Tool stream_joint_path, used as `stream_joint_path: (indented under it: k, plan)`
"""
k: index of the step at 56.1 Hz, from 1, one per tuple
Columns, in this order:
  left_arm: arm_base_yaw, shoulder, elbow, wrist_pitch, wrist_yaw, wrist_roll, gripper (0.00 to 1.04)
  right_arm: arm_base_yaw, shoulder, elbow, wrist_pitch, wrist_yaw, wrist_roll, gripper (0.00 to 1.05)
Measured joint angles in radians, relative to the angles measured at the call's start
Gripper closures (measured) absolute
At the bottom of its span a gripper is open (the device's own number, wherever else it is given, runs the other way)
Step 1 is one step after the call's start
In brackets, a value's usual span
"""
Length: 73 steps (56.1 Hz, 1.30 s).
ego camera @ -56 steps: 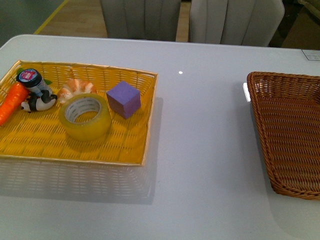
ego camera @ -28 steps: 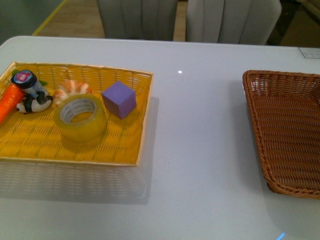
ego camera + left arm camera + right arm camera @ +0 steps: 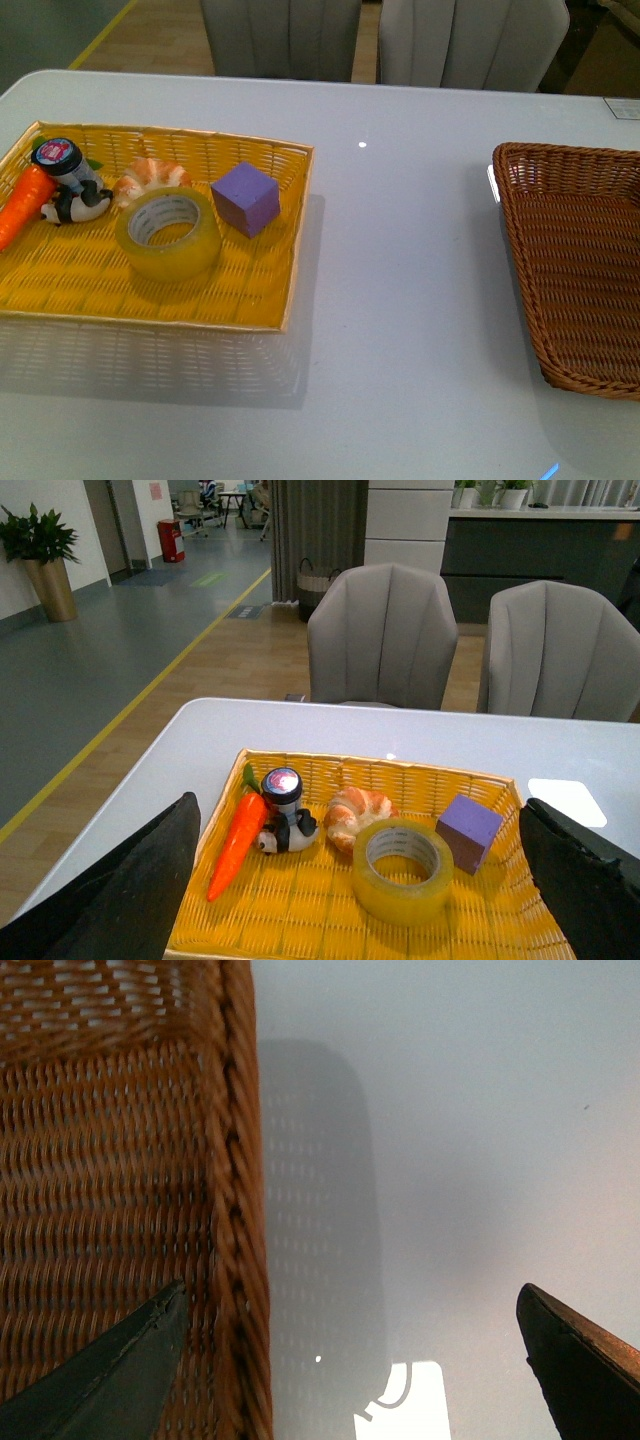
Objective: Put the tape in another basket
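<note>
The tape [image 3: 168, 235], a wide translucent yellow roll with a white core, lies flat in the flat yellow tray [image 3: 298, 240] at the table's left. The dark brown wicker basket [image 3: 560, 149] stands at the right edge, with nothing showing in the part I can see. Neither arm shows in the front view. In the left wrist view my left gripper [image 3: 358, 802] is held open and level, high up and short of the tray's near side, well short of the tape [image 3: 403, 870]. My right gripper [image 3: 351, 1288] is open over the basket's rim [image 3: 235, 1210] and the bare table beside it.
In the yellow tray with the tape lie an orange carrot [image 3: 25, 200], a small panda toy with a bottle [image 3: 70, 190], a croissant toy [image 3: 148, 175] and a purple cube [image 3: 245, 198]. Two grey chairs [image 3: 280, 35] stand behind the white table.
The front view shifted slightly sideways and came back. The tape, the tray's other things and the basket keep their places.
</note>
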<state>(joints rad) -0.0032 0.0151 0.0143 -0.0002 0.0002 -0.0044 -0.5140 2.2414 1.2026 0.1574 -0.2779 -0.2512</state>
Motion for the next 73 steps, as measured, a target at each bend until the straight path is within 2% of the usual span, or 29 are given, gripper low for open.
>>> stream_joint_path:
  k: [16, 24, 42, 47, 57, 73]
  plan:
    - [0.000, 0.000, 0.000, 0.000, 0.000, 0.000, 0.09, 0.052, 0.008, -0.052, 0.000, 0.008, -0.062, 0.09]
    - [0.000, 0.000, 0.000, 0.000, 0.000, 0.000, 0.09, 0.061, 0.025, -0.054, 0.013, 0.035, -0.064, 0.39]
    - [0.000, 0.000, 0.000, 0.000, 0.000, 0.000, 0.09, 0.080, 0.026, -0.107, 0.037, 0.040, -0.056, 0.88]
    - [0.000, 0.000, 0.000, 0.000, 0.000, 0.000, 0.09, 0.092, 0.010, -0.140, 0.057, 0.032, -0.027, 0.98]
    - [0.000, 0.000, 0.000, 0.000, 0.000, 0.000, 0.09, 0.142, -0.025, -0.227, 0.100, 0.019, 0.003, 0.99]
    - [0.000, 0.000, 0.000, 0.000, 0.000, 0.000, 0.09, 0.320, -0.076, -0.348, 0.170, 0.058, 0.153, 0.99]
